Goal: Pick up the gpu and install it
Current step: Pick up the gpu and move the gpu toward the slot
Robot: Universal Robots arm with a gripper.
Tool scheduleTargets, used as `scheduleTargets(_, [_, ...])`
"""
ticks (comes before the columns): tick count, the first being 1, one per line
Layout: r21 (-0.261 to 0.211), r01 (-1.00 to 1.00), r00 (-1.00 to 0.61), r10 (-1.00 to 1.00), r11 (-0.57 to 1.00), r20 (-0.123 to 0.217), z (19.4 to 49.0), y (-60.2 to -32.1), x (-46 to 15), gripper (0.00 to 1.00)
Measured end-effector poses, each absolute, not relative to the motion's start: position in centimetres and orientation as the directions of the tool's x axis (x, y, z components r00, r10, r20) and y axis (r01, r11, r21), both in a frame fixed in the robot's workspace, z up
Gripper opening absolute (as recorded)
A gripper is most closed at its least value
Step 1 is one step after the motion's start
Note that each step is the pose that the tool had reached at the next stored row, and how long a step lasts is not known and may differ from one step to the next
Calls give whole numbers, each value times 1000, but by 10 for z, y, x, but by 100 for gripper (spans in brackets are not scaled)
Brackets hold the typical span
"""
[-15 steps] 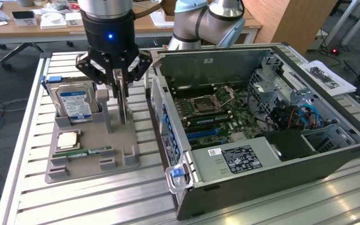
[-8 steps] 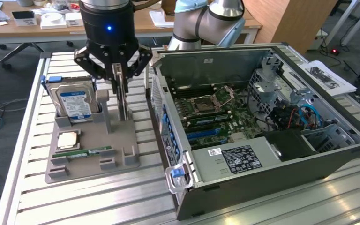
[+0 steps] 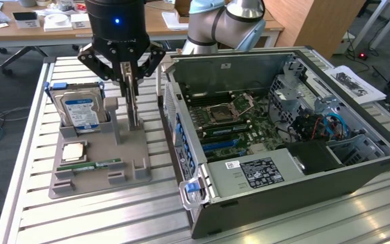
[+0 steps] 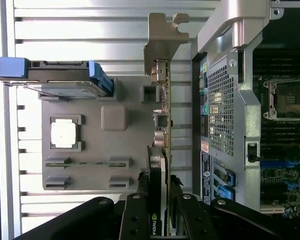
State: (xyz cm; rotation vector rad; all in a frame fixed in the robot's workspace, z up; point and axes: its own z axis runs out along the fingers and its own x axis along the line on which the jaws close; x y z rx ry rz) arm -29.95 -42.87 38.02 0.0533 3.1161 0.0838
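The gpu [image 4: 159,155] is stood on edge, apparently seated in a slot of the grey holder [image 3: 97,152], left of centre in the exterior view, so that both flat faces are offered for grasping. It is clamped between the jaws of the gripper [image 3: 130,90], set directly above. The open computer case [image 3: 357,168] is placed just beside, on the exterior view's right.

My fingers [image 4: 134,215] cover gpu [image 4: 157,165] near cooler end; wrist view's edge cuts both off. Exterior view: my arm [image 3: 225,23] cropped above gripper [image 3: 130,84]. Case label [image 3: 257,170] unreadable.
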Motion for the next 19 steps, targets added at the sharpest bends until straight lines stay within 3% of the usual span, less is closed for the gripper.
scheduleTargets(19, [54, 34, -999, 35, 998, -23, 410, -429, -299, 27])
